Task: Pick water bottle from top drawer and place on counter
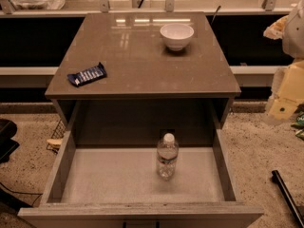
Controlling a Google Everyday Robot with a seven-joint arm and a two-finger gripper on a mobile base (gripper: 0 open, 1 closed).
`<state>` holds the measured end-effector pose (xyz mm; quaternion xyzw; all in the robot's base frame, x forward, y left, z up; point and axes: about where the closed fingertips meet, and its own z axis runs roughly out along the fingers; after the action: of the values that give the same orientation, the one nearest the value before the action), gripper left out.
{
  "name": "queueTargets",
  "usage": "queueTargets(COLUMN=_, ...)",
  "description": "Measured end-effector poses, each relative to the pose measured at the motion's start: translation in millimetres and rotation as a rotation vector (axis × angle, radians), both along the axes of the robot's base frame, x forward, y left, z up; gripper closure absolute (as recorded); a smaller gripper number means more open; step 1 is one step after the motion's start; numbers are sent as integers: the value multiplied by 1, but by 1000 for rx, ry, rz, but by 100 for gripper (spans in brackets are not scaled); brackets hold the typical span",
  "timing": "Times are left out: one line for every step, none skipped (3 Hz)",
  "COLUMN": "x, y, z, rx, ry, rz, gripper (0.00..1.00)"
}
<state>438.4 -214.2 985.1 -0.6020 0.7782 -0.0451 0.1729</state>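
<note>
The water bottle (167, 156) stands upright on the floor of the top drawer (64, 167), a little right of the middle and toward the back. Its white cap is on, and a thin label band runs round its clear body. It touches neither the side walls nor the front wall. The drawer is pulled well out from the cabinet, and its pale speckled floor shows on every side of the bottle.

Above the drawer lies the counter (142, 65), a glossy brown-grey slab that reflects the lights near its far edge. A white bowl (176, 35) sits on it toward the back right, open side up. A snack bar (87, 74) in a dark blue wrapper lies flat near the front left corner, turned at a slant. Bowl and bar are well apart.

Around the cabinet is a speckled floor (256, 146). A slim dark bar (287, 196) lies across it at the lower right, and what it is cannot be told. The pale yellow right gripper is at the right edge, and a black object (7, 139) is at the left edge.

The right gripper is in the camera's view, but the state of its fingers cannot be told.
</note>
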Motion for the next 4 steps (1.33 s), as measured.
queueTargets(x=0, y=0, z=0, rx=9, ry=-2, rz=0, gripper=0)
queueTargets(x=0, y=-1, z=-2, rx=38, ry=-6, rz=-2, gripper=0)
queueTargets(x=-3, y=2, z=-17, rx=139, ry=-8, rz=22, gripper=0)
queueTargets(x=0, y=2, z=-58, rx=302, ry=-21, rz=73, gripper=0)
